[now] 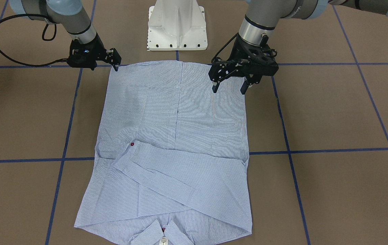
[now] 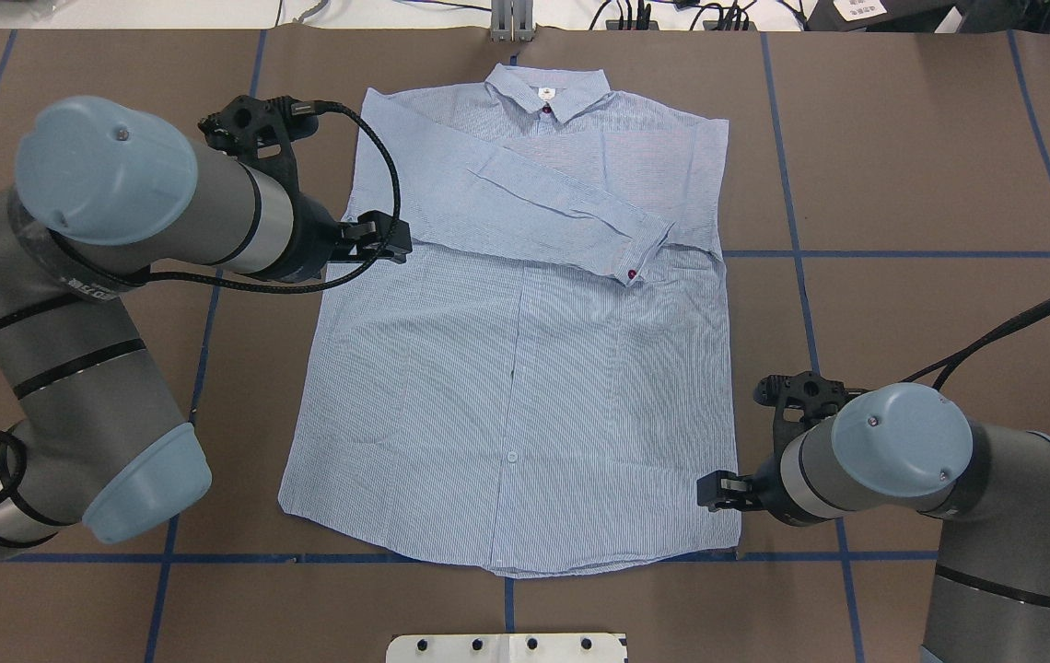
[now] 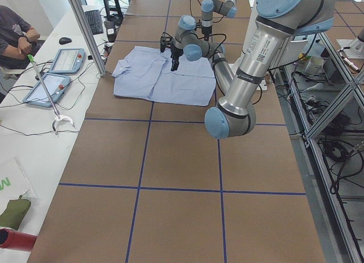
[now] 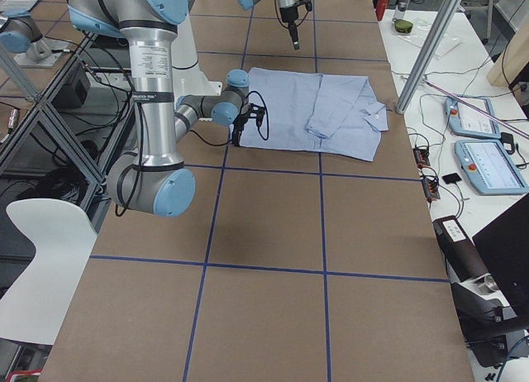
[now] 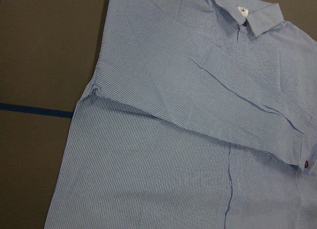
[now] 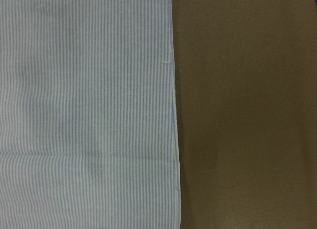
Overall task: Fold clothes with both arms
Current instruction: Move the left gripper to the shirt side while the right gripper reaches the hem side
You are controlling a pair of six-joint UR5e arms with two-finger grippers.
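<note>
Shirt lies hem-to-collar; left gripper hangs wide open above its left edge, right gripper sits at the hem corner, also open.

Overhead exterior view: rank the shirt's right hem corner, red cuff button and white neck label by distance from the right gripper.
From the black right gripper:
1. Striped shirt's hem corner, right beside it.
2. Small red cuff button, on the folded sleeve.
3. White neck label, at the far collar.
</note>
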